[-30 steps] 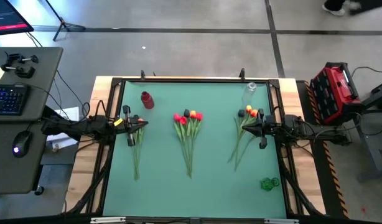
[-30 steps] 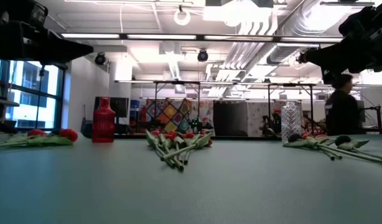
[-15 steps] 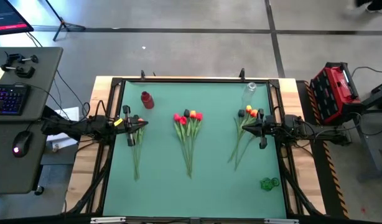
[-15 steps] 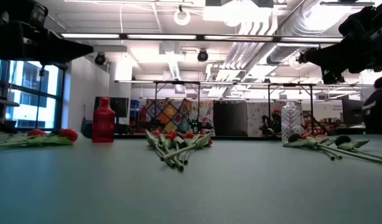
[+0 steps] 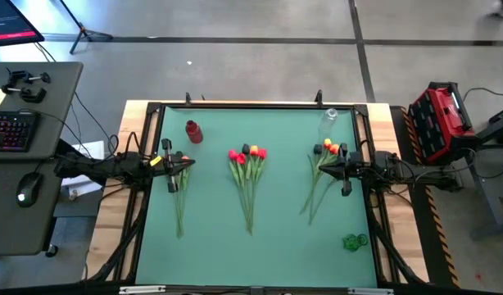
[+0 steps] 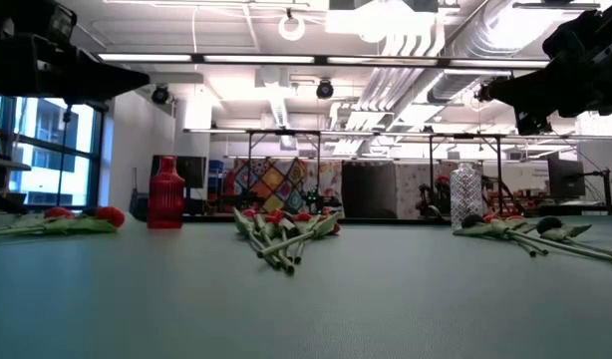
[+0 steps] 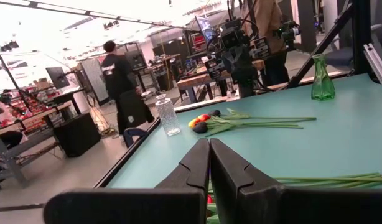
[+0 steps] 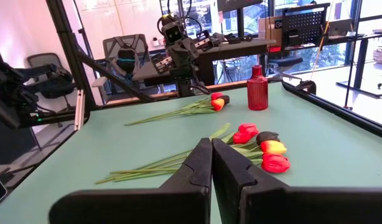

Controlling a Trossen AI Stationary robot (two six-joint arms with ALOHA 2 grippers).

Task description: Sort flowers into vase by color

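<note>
Three bunches of flowers lie flat on the teal table with their heads toward the far edge: a left bunch (image 5: 176,182), a middle bunch (image 5: 247,168) with red and orange heads, and a right bunch (image 5: 324,164) with orange and dark heads. A red vase (image 5: 193,131) stands at the far left, a clear vase (image 5: 330,117) at the far right and a green vase (image 5: 355,241) at the near right. My left gripper (image 5: 188,163) hangs level and shut above the left bunch. My right gripper (image 5: 320,171) hangs level and shut above the right bunch.
A black frame (image 5: 251,105) runs round the table's edge. A desk with a keyboard (image 5: 10,131) stands off the left side and a red case (image 5: 440,121) off the right. In the left wrist view a person (image 7: 119,74) stands beyond the table.
Neither arm nor any flower or vase has moved. A person in the room beyond the far edge has walked off to the right, out of the low view.
</note>
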